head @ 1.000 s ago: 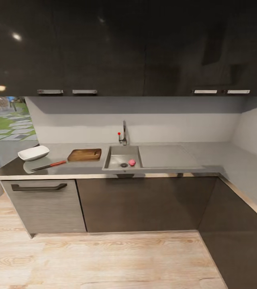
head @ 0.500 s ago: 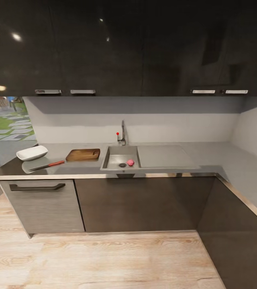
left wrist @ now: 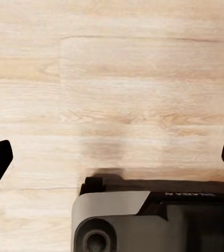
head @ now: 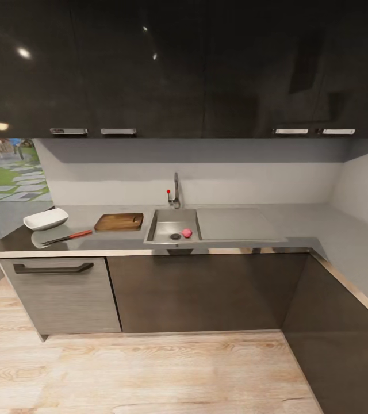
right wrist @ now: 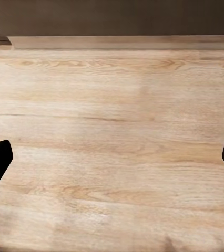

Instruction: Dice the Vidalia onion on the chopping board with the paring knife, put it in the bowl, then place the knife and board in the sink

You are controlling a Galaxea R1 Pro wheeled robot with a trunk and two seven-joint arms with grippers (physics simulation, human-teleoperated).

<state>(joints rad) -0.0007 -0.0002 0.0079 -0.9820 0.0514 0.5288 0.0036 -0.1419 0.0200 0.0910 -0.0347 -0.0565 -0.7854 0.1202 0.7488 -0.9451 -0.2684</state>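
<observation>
You're facing the countertop (head: 299, 221): onion (head: 187, 233) in sink (head: 162, 221), board (head: 119, 221) beside it. L gripper (left wrist: 112, 157) and R gripper (right wrist: 112, 157) both spread wide over floor (head: 149, 368).

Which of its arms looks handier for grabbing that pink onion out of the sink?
Probably the right, though only slightly. The onion lies at the right side of the sink, beside the drain. Both grippers, left and right, hang open over the floor, so neither is near yet.
</observation>
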